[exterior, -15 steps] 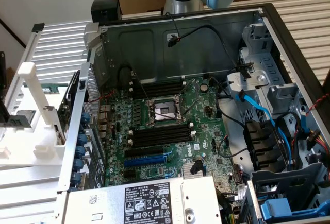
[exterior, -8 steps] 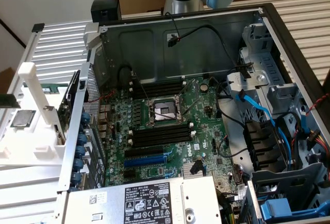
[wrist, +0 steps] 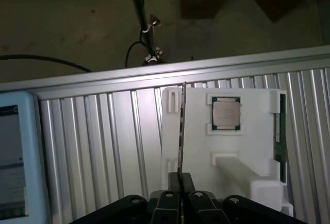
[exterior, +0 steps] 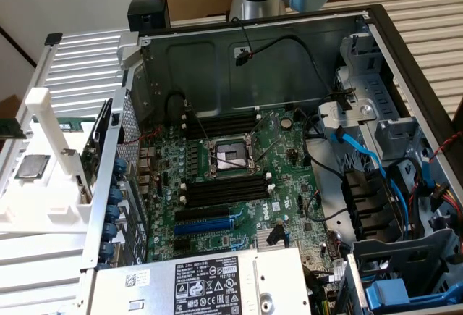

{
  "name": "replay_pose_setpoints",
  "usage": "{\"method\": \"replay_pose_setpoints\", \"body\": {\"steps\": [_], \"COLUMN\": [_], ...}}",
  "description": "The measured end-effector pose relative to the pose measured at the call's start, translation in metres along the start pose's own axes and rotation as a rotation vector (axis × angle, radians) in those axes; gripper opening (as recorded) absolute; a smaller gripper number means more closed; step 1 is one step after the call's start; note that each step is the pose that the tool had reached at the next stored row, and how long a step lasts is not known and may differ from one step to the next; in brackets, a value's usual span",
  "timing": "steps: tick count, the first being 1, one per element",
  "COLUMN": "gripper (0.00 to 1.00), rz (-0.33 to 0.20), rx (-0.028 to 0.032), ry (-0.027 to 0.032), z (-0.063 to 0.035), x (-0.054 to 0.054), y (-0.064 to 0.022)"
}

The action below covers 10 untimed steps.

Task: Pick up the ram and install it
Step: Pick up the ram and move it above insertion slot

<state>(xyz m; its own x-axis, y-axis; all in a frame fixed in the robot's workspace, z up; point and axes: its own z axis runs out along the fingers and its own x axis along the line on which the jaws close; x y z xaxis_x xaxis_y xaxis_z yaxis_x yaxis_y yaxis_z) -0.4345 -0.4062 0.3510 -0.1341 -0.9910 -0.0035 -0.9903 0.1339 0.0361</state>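
Gripper [wrist: 180,176]: fingers nearly closed, clamping one end of the thin green circuit-board ram stick [wrist: 181,131], seen edge-on. The ram is over the white plastic parts holder [wrist: 198,147], near a square silver processor chip [wrist: 226,114]; contact with the holder cannot be told. In the exterior view, the holder lies at nine o'clock of the green motherboard [exterior: 239,177].

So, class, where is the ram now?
In the wrist view the ram stands edge-on, clamped in the gripper, over the white holder beside the processor chip; that holder sits at the exterior view's left, outside the computer case.
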Motion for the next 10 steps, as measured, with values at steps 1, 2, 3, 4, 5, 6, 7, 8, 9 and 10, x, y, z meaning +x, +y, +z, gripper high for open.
{"method": "replay_pose_setpoints", "body": {"steps": [1,2,3,4,5,6,7,8,9,10], "gripper": [0.13,0.13,0.13,0.13,0.13,0.13,0.13,0.13,0.13,0.13], "rz": [0.000,0.000,0.000,0.000,0.000,0.000,0.000,0.000,0.000,0.001], "rx": [0.0017,0.0022,0.0027,0.0031,0.0036,0.0040,0.0044,0.0051,0.0070,0.0100], "ry": [0.0001,-0.0001,-0.0001,-0.0002,-0.0003,-0.0003,-0.0003,-0.0003,-0.0006,-0.0011], "z": [-0.0039,-0.0043,-0.0047,-0.0051,-0.0055,-0.0060,-0.0067,-0.0080,-0.0115,-0.0142], "x": [-0.001,-0.001,-0.001,-0.001,-0.002,-0.002,-0.002,-0.002,-0.002,-0.003], "y": [-0.0048,-0.0063,-0.0078,-0.0093,-0.0111,-0.0130,-0.0144,-0.0157,-0.0176,-0.0187]}}
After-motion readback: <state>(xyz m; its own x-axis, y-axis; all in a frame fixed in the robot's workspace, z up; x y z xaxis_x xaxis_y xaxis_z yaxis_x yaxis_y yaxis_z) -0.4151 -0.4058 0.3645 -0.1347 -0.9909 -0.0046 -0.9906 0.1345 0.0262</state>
